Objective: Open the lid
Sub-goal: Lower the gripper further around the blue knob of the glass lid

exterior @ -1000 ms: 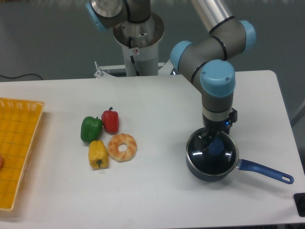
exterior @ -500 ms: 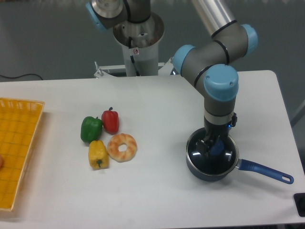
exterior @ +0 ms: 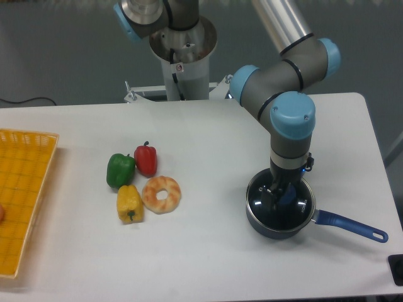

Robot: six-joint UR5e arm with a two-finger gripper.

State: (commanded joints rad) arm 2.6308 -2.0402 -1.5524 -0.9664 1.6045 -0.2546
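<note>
Lid sitting flat on the dark blue saucepan at the right of the white table, blue knob in the middle. Gripper down right at the knob, fingers too hidden to tell if holding. Off to the left, green pepper, red pepper, yellow pepper, bread ring, and yellow basket at the far edge

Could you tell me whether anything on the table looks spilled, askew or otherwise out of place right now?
Nothing stands out. The lid sits flat on the saucepan, with the gripper down at its blue knob. The peppers and the doughnut lie in a tidy cluster, and the yellow basket rests at the table's left edge.
</note>
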